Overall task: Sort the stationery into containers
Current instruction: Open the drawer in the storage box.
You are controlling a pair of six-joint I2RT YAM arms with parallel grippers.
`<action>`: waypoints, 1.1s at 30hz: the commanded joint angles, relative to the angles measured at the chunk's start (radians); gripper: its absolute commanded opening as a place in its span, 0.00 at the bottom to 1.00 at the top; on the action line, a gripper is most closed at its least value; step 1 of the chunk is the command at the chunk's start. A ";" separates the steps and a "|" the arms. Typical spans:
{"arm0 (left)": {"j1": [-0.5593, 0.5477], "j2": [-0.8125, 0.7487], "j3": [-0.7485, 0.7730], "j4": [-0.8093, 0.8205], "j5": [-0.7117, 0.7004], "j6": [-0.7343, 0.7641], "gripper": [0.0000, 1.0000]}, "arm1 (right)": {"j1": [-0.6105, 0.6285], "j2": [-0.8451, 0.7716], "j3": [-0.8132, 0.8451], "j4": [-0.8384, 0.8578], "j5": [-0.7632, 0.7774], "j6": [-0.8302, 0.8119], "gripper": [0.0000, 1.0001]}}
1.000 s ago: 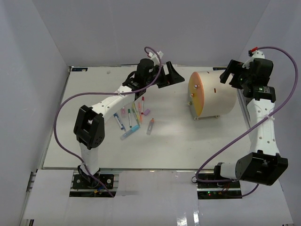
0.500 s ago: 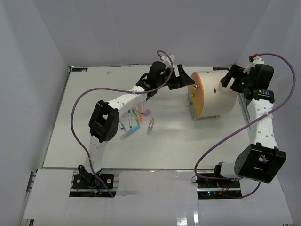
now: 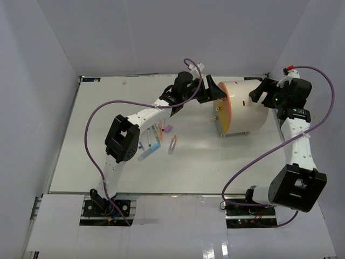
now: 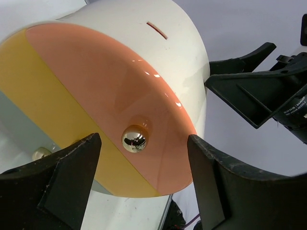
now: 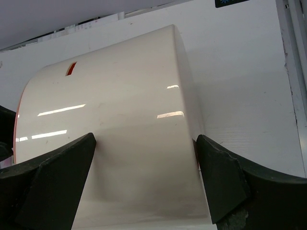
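Brass knob (image 4: 135, 138) faces spread left hand (image 4: 143, 143); right hand (image 5: 145, 141) spread near drum (image 5: 120, 96); pens (image 3: 153, 135) only in top view.

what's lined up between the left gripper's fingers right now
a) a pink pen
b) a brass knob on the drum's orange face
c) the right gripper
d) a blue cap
B: in the left wrist view, the brass knob on the orange face of the drum sits between the spread fingers of the left gripper.

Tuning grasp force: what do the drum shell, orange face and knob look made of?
Drum shell: glossy cream plastic or lacquer; crisp light streaks. Orange face: smooth glossy plastic, likely; sharp highlights. Knob: polished brass-coloured metal or plating; mirror reflection.
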 commanded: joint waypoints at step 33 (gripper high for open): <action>-0.009 0.009 -0.059 0.151 0.048 -0.021 0.49 | 0.010 -0.049 -0.043 0.003 -0.073 0.020 0.91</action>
